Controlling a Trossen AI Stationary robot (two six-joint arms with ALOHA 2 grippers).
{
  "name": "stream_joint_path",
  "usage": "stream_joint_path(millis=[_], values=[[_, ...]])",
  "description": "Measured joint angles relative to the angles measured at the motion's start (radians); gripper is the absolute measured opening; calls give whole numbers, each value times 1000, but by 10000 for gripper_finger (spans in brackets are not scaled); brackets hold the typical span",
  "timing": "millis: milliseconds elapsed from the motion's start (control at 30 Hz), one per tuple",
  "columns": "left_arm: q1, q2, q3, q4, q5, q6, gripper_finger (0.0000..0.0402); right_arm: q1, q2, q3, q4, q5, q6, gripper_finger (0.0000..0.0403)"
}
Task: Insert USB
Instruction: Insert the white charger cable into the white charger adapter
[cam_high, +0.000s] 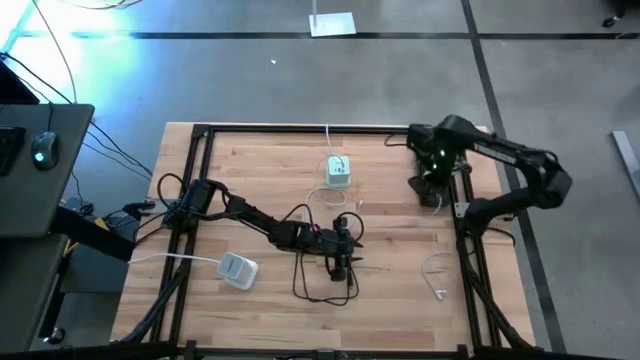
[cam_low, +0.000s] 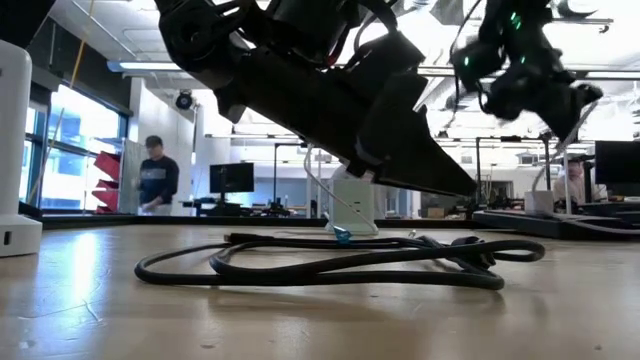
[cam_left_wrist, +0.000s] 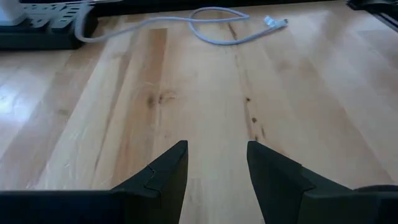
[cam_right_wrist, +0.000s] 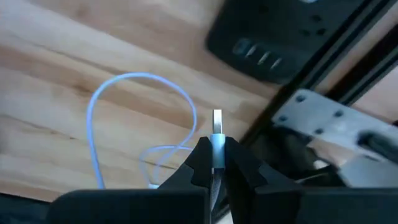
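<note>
With its silver USB plug (cam_right_wrist: 217, 132) pinched upright, the right gripper (cam_right_wrist: 216, 163) hangs above the wooden surface (cam_high: 400, 240) by the black power strip (cam_right_wrist: 273, 37) — square plug to port before pushing. Left gripper (cam_left_wrist: 216, 163) spread, low over the black cable (cam_low: 320, 265). No containers visible.

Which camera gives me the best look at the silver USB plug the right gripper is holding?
The right wrist view: the silver USB plug stands pinched between the right gripper fingers, its metal tip clear. The high view shows only that gripper near the table's right frame; low and left wrist views don't show the plug.
</note>
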Motion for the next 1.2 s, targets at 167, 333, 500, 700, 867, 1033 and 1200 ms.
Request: stream_joint_path(millis=[167,333,500,700,867,1033,1200], values=[[-5,-4,0,-35,-63,23,145,95,15,-9,58,-54,-49,0],[-35,-16,0,-82,-327,92,145,347,-35,-80,266,-253,42,0],[-54,-16,-1,-5,-386,176,145,604,-36,-161,636,-303,220,0],[-52,-16,-1,128,-242,319,146,753,-34,-216,938,-277,419,0],[-58,-16,-1,150,-211,350,151,792,-32,-223,967,-228,489,0],[-56,-16,-1,172,-266,365,152,801,-11,-223,1031,-220,516,0],[-57,-15,-1,172,-231,385,152,801,20,-223,1065,-221,517,0]])
